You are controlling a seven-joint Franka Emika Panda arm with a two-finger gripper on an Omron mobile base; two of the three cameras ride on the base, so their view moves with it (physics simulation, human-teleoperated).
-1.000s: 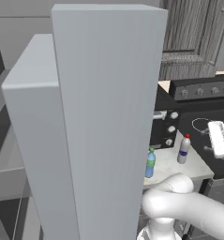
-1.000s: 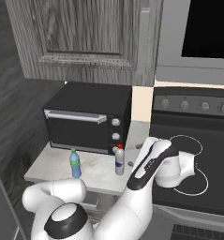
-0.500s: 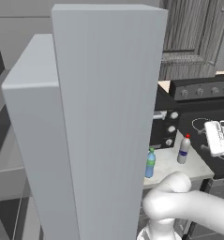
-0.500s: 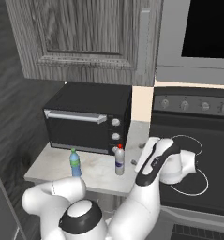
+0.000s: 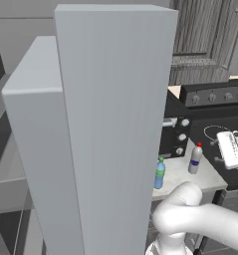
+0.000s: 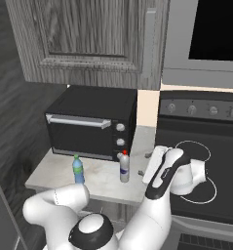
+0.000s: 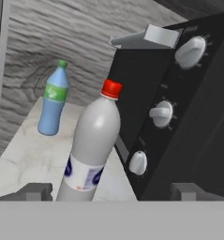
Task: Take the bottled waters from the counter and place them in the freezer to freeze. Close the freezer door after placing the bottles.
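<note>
Both bottles stand upright on the worktop [image 6: 54, 171] before the toaster oven [image 6: 91, 122]. The red-capped bottle [image 7: 91, 147] stands ahead of my claw's [image 7: 111, 191] spread fingertips; the green-capped bottle [image 7: 53, 100] stands apart, farther from the stovetop [image 6: 210, 166].

You have the pale stone counter [image 6: 57, 171] carrying 3 things: the black toaster oven [image 6: 91, 124] at the back, the blue green-capped bottle [image 6: 78, 169] upright before it, and the red-capped bottle [image 6: 124, 167] at its 3 o'clock, apart.
</note>
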